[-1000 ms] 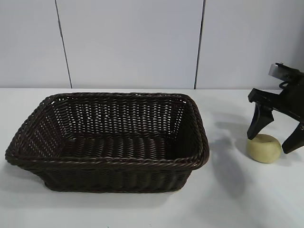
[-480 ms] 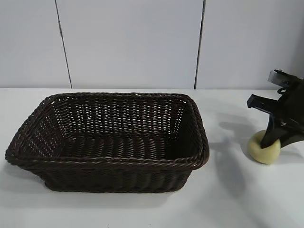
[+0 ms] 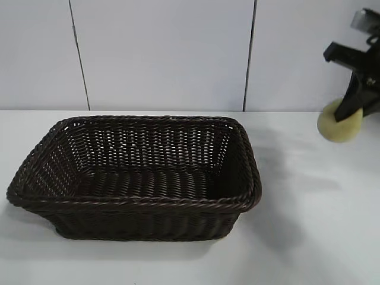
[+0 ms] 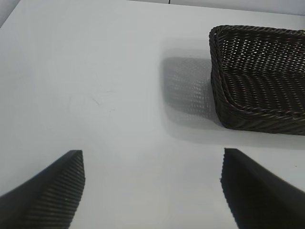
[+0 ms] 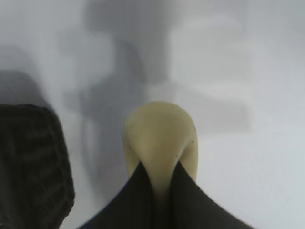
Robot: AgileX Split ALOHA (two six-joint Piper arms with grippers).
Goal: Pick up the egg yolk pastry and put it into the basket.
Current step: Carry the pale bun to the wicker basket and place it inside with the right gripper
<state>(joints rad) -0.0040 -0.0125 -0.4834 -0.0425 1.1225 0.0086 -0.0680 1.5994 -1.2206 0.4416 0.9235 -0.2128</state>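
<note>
Gripping egg yolk pastry point(image 3: 339, 127) aloft.

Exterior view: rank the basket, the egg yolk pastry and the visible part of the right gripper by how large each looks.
1. basket, by far the largest.
2. and 3. right gripper and egg yolk pastry: similar in apparent size; the gripper is cut off by the frame edge, so no firm ranking.

Under me lies a plain white surface point(image 3: 309, 237), matte and smooth, with soft grey shadows falling across it. My left wrist view shows faint scuff marks point(image 4: 97, 100) on it. Behind the surface stands a pale wall point(image 3: 160, 53) of flat panels, split by two thin dark vertical seams point(image 3: 79, 53), one toward the left and one toward the right.
</note>
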